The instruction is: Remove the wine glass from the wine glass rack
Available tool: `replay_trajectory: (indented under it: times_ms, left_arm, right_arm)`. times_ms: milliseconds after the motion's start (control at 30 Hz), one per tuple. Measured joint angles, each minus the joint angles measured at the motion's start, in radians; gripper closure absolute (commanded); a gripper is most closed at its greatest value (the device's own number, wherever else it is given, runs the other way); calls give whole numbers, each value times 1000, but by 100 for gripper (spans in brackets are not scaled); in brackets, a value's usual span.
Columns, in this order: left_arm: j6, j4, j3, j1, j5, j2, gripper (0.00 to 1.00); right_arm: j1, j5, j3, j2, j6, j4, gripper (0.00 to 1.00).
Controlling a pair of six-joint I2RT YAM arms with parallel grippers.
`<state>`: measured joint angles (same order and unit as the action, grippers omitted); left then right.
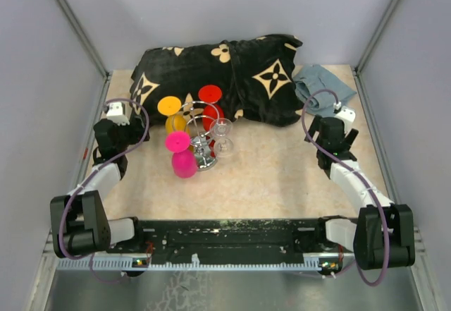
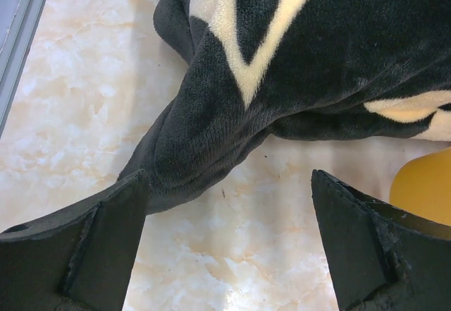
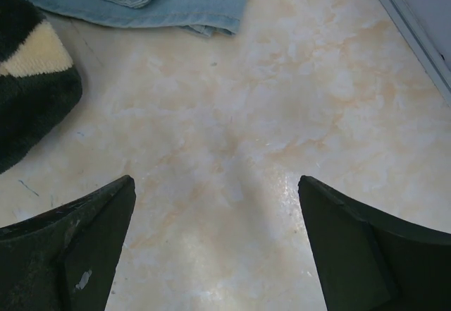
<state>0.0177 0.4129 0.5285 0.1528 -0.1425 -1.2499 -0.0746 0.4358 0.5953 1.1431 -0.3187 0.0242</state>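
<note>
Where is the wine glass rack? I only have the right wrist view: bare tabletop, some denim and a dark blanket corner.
Observer: The wine glass rack stands left of centre on the table, in front of the black blanket, far to the left of your right pincer.
Operator: What is on it?
Observer: Four glasses sit at it: a pink glass, a yellow glass, a red glass and a clear glass on the side toward the right arm.
Operator: And the left pincer?
Observer: The left pincer is open and empty above the tabletop at the blanket's edge, with the yellow glass just to its right.
</note>
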Motion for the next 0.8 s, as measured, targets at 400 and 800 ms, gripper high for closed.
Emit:
replay_trajectory:
  times_ms: [400, 800]
  left_arm:
    - [29, -46, -1, 0, 14, 60, 0]
    - [49, -440, 258, 2, -62, 202, 0]
  right_arm:
    - [0, -79, -33, -64, 142, 51, 9]
    - [0, -270, 215, -124, 121, 274, 15]
